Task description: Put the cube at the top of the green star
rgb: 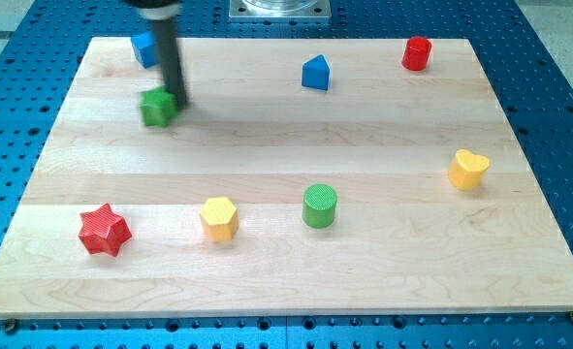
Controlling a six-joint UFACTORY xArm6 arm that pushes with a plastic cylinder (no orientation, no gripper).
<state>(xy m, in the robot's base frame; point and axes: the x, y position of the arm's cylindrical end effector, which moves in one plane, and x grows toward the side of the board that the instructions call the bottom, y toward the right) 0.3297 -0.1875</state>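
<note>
My tip is a bare rod end with no jaws to spread or close, and it rests against the green star at the star's three o'clock edge. At eleven o'clock from the tip, near the board's far-left edge, sits the blue cube, partly hidden behind the rod. Judging by this, the step in hand is pushing the star: the cube lies roughly above the star but apart from it. Next I would stay at the star's three o'clock edge and nudge it toward nine. The cube's facing is hard to read; it shows no long axis.
</note>
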